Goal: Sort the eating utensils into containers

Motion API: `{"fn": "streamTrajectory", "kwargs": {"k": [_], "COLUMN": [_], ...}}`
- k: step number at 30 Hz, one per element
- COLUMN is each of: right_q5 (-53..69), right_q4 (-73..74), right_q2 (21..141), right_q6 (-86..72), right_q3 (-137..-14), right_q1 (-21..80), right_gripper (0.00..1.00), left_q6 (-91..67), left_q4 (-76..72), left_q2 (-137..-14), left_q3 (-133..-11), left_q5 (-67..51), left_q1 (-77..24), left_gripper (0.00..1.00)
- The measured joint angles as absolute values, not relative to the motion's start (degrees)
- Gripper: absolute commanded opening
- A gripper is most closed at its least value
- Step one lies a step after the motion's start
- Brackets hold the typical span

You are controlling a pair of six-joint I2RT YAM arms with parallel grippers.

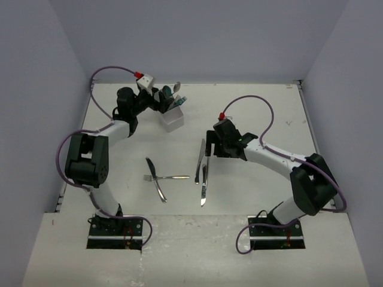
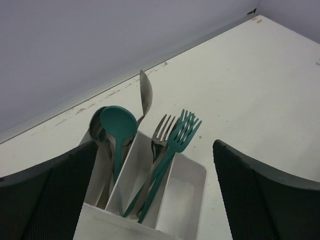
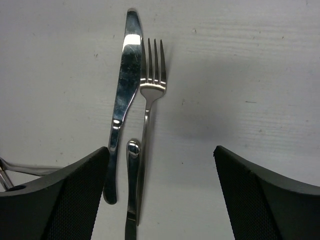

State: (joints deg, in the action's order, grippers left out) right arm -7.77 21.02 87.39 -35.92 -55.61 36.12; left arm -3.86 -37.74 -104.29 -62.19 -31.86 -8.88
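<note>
The white three-compartment organiser [image 1: 173,122] stands at the back, left of centre. In the left wrist view its left compartment holds a teal spoon [image 2: 118,125] and silver spoons [image 2: 145,92]. The middle one holds teal forks [image 2: 181,134] and a silver fork [image 2: 161,131]. The right compartment [image 2: 182,197] is empty. My left gripper [image 2: 155,146] is open just above the organiser, also seen in the top view [image 1: 159,103]. My right gripper [image 1: 210,149] is open over a silver knife [image 3: 125,90], a silver fork [image 3: 150,95] and a second knife's handle [image 3: 132,185] lying side by side on the table.
Left of that group, a silver fork [image 1: 170,177] and a silver knife [image 1: 157,179] lie crossed on the white table. Grey walls enclose the table on three sides. The table's back edge [image 2: 165,62] runs close behind the organiser.
</note>
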Motion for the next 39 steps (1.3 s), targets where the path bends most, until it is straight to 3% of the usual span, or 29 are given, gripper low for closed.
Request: {"fn": "streamTrajectory", "kwargs": {"k": [2,3,8,18,24,26,34,39], "right_q5": [-9.43,-10.26,-13.78,-16.03,-18.35,-18.96,-17.91,-12.32], "right_q4": [22.52,23.31,25.82,26.79,26.72,26.28,22.57,15.97], "right_q2": [88.99,90.28,98.45,103.09,103.7,103.42,97.71,88.01], "right_q6": [-36.77,-37.21,-40.32,-43.09,-45.04,-45.45,-42.85,-35.33], "right_q3": [-56.53,-57.39,-62.59,-63.51,-63.09,-62.59,-56.47,-52.75], "right_q1": [38.15,39.29,42.61,42.7,42.74,42.74,42.74,42.7], "right_gripper": [0.81,0.7,0.51,0.31,0.13,0.01,0.0,0.0], "left_q6": [-4.54,-5.15,-7.84,-9.96,-10.07,-10.04,-10.39,-12.97], "left_q4": [-35.51,-34.02,-26.09,-15.62,-12.49,-11.66,-11.03,-11.53], "left_q2": [-101.49,-99.81,-90.54,-73.3,-71.92,-71.88,-71.96,-73.87], "left_q3": [-62.08,-62.08,-62.02,-53.54,-51.86,-51.64,-51.64,-51.55], "left_q5": [-31.18,-30.7,-26.46,-17.52,-15.79,-15.94,-20.69,-25.74], "left_q1": [-9.04,-9.15,-10.17,-12.69,-12.73,-12.75,-13.28,-16.8], "left_gripper": [1.0,1.0,1.0,1.0,1.0,1.0,1.0,1.0]}}
